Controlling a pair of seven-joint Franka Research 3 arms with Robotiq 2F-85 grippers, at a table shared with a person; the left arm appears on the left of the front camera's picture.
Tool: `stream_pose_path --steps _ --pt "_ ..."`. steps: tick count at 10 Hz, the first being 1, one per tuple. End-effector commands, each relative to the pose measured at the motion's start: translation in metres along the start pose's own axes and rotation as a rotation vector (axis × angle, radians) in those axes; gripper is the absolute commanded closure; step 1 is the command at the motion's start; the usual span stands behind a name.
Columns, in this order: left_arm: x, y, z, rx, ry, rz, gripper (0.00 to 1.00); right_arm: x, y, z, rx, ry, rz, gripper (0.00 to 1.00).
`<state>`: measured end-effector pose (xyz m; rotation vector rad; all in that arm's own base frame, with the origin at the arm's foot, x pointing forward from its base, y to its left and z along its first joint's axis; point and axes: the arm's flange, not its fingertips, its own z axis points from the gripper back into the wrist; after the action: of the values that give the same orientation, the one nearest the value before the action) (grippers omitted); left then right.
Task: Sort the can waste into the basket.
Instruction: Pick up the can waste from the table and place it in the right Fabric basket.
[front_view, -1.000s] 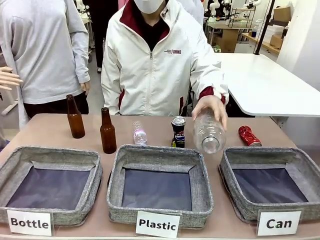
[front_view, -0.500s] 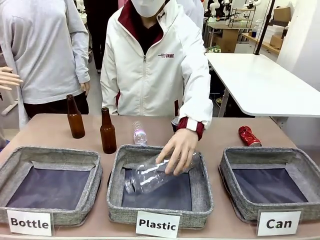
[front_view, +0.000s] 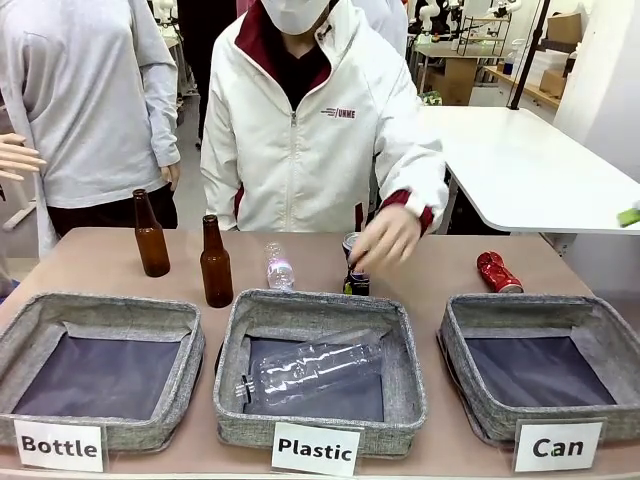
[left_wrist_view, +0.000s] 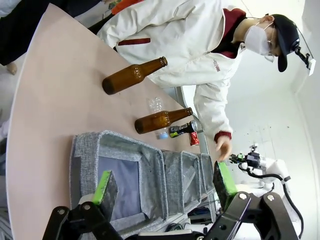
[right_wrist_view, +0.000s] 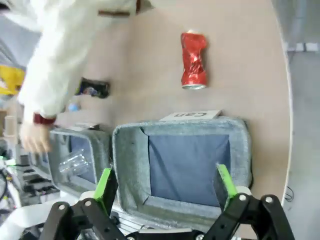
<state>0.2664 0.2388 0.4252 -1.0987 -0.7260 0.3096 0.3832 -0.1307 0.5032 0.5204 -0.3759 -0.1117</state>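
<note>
Your left pincer (left_wrist_view: 164, 181) and right pincer (right_wrist_view: 164, 182) stand wide open, empty. The red can (front_view: 497, 272) lies on the bench (front_view: 450, 258) behind the basket (front_view: 470, 398); the black can (front_view: 357, 284) stands behind the Plastic basket (front_view: 310, 305), at the person's hand (front_view: 385, 238).

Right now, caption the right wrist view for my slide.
Open right end effector over the Can basket, crushed red can lying on the table beyond it.

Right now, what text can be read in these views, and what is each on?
"Bottle": left card, on the left basket.
"Plastic": middle card, on the middle basket.
"Can": right card, on the right basket.
Jacket logo, black can's label: too small to read.
</note>
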Motion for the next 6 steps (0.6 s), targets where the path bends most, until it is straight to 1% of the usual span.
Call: stream_pose_path --steps 1,3,4,5,6 --pt "0.001 0.001 0.0 -0.022 -0.016 -0.024 0.0 0.014 0.014 -0.013 -0.046 0.079 0.04 0.0" --pt "0.001 0.001 0.0 -0.022 -0.016 -0.024 0.0 0.012 -0.001 -0.002 -0.039 0.046 -0.015 0.0" --pt "0.001 0.001 0.0 -0.022 -0.016 -0.024 0.0 0.011 -0.005 -0.004 -0.056 0.044 -0.022 0.0" --pt "0.001 0.001 0.0 -0.022 -0.016 -0.024 0.0 0.014 0.005 -0.021 -0.089 0.071 0.0 0.0" --pt "0.001 0.001 0.0 -0.022 -0.016 -0.024 0.0 0.023 0.024 -0.048 -0.176 0.095 0.043 0.0"
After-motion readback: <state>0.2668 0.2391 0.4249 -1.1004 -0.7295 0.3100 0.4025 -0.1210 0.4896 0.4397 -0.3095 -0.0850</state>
